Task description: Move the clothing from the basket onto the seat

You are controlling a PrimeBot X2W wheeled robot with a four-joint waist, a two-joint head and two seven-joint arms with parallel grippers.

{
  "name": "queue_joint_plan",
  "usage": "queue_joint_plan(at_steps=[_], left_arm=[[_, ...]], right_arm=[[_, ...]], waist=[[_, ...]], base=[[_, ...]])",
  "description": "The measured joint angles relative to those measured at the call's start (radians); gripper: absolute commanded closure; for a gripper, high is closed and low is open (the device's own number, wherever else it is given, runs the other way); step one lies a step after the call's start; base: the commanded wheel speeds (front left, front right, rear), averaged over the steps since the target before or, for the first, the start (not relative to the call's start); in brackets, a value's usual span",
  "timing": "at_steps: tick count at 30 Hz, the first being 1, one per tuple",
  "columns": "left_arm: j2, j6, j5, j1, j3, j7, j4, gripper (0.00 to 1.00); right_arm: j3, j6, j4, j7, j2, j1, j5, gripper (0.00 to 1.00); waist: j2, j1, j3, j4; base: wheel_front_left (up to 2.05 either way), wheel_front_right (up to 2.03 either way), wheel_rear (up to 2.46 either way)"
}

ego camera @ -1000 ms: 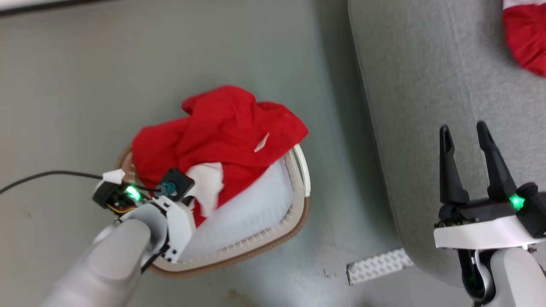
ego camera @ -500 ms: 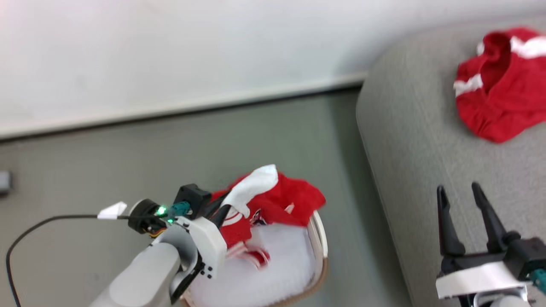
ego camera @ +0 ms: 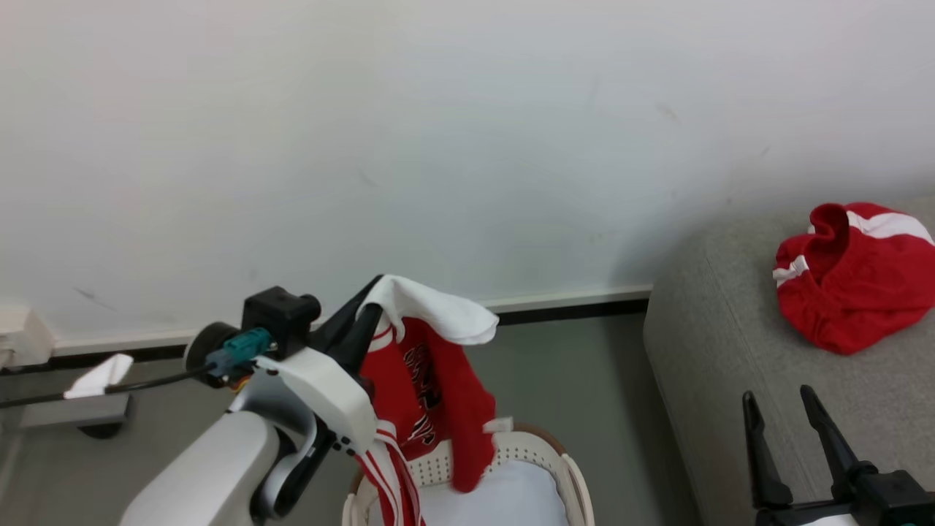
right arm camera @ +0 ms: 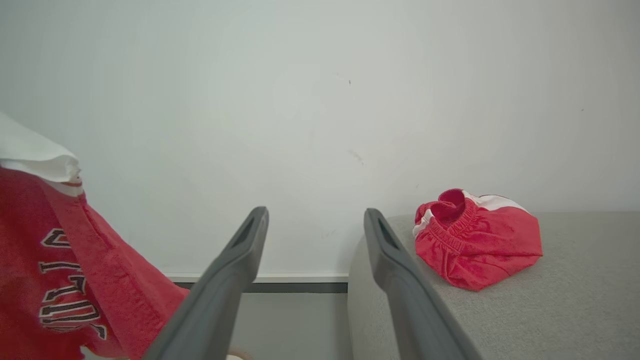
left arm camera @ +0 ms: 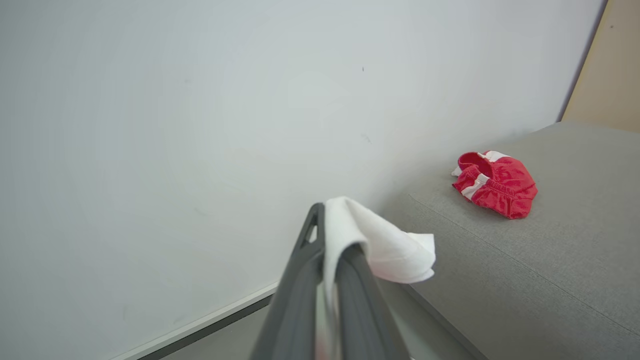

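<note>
My left gripper (ego camera: 369, 307) is shut on a red garment (ego camera: 427, 402) with a white panel (ego camera: 431, 310) and lettering, which hangs above the cream basket (ego camera: 537, 456) at the bottom of the head view. The left wrist view has the white cloth (left arm camera: 380, 240) pinched between my left gripper (left arm camera: 330, 235) fingers. A second red garment (ego camera: 851, 281) with white stripes lies bunched on the grey seat (ego camera: 730, 365) at the right. My right gripper (ego camera: 778, 398) stands open and empty over the seat's near edge. From the right wrist, the hanging garment (right arm camera: 55, 280) is at left and the bunched one (right arm camera: 477, 245) rests on the seat (right arm camera: 550, 300).
A white wall (ego camera: 438, 146) with a dark baseboard (ego camera: 570, 310) stands behind the basket and seat. Grey floor (ego camera: 584, 380) separates basket and seat. A pale pad (ego camera: 504, 500) lines the basket. A black cable (ego camera: 109, 391) trails left from my left wrist.
My left gripper has lifted the red garment up out of the basket, so it now hangs free. The head camera has tilted up, bringing the wall into view. The right gripper stays open.
</note>
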Motion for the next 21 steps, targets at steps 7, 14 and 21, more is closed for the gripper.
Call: queue_joint_plan(at_steps=[7, 14, 21], left_arm=[[0.059, 0.044, -0.007, 0.014, 0.030, 0.061, -0.194, 1.00], [0.079, 0.053, -0.025, 0.017, 0.030, 0.106, -0.306, 1.00], [0.076, 0.043, -0.038, 0.021, 0.001, 0.136, -0.365, 1.00]], right_arm=[[0.078, 0.000, -0.023, 0.000, 0.000, 0.003, -0.006, 0.00], [0.270, 0.000, -0.021, 0.000, -0.041, -0.053, 0.026, 0.00], [0.582, 0.000, -0.061, 0.066, -0.197, -0.211, 0.207, 0.00]], waist=[[0.0000, 0.0001, -0.054, 0.024], [0.0000, 0.0003, -0.063, 0.033], [0.0000, 0.0004, -0.063, 0.044]], base=[[0.00, 0.00, 0.00], [0.00, 0.00, 0.00], [0.00, 0.00, 0.00]])
